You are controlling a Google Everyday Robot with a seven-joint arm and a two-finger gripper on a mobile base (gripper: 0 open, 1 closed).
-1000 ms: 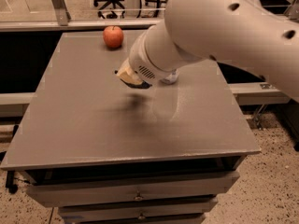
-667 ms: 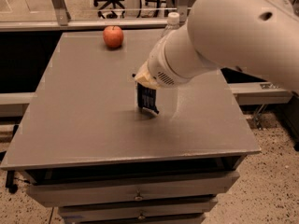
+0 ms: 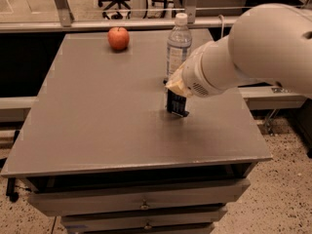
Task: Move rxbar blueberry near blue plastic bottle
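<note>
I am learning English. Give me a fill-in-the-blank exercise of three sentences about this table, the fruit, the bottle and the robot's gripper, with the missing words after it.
1. The round red fruit at the far side of the table is an ____.
2. The blue plastic bottle has a cap of ____ colour.
3. The gripper, just on the near side of the bottle, is shut on the dark, upright ____.
Missing words: apple; white; rxbar blueberry.

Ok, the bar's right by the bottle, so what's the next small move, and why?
Probably move the gripper, still shut, further back and right, beside the bottle: it holds the rxbar blueberry upright, its lower end about at the table, just in front of the blue plastic bottle.
</note>
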